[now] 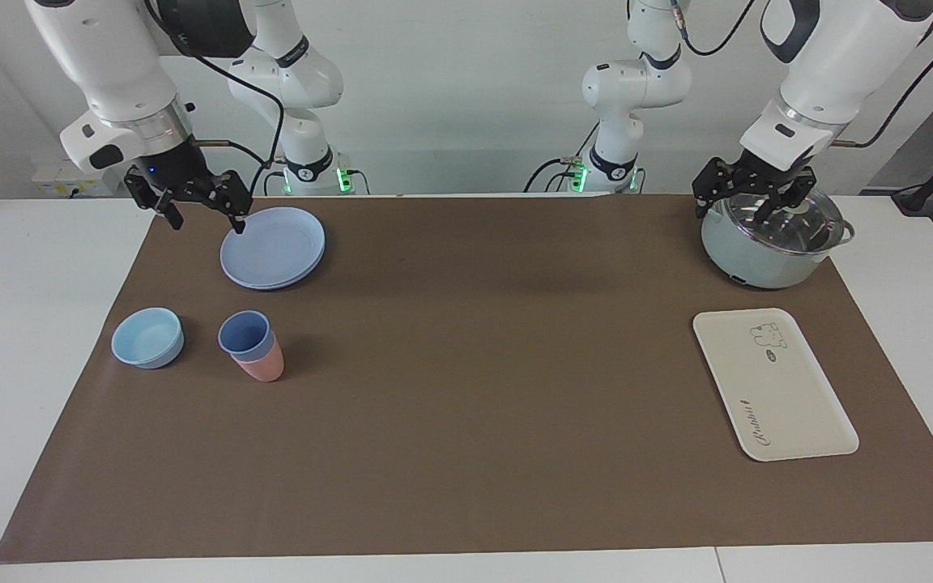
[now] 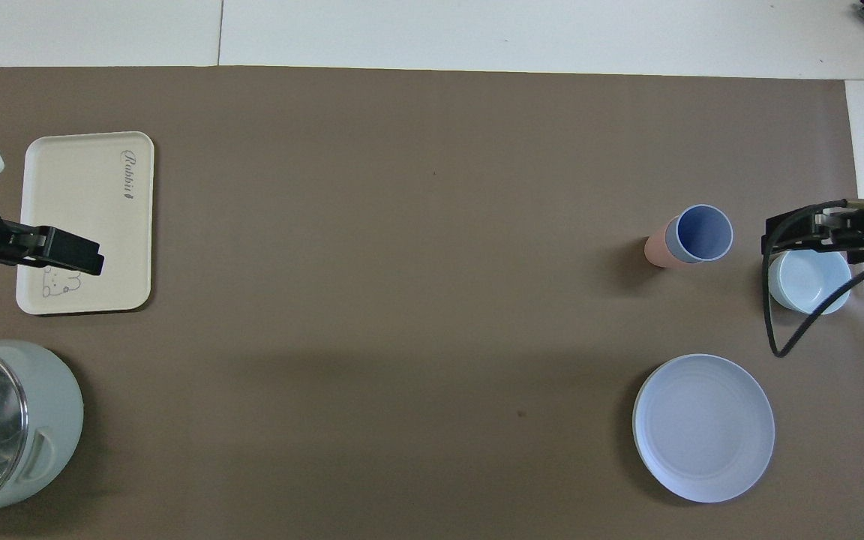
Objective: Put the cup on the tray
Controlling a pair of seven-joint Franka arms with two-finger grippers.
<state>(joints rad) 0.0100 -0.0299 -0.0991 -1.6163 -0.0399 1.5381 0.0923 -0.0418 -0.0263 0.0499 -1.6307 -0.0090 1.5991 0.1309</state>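
Note:
The blue cup (image 1: 243, 333) stands nested inside a pink tumbler (image 1: 262, 368) on the brown mat toward the right arm's end; it also shows in the overhead view (image 2: 702, 232). The cream tray (image 1: 774, 389) with a bear drawing lies empty toward the left arm's end, and shows in the overhead view (image 2: 83, 187). My right gripper (image 1: 206, 217) hangs open and empty in the air. My left gripper (image 1: 746, 209) hangs open and empty in the air. Both arms wait.
A light-blue bowl (image 1: 147, 338) sits beside the cups, toward the right arm's end. A pale green pot (image 1: 758, 263) stands nearer to the robots than the tray. The brown mat (image 1: 475, 389) covers most of the white table.

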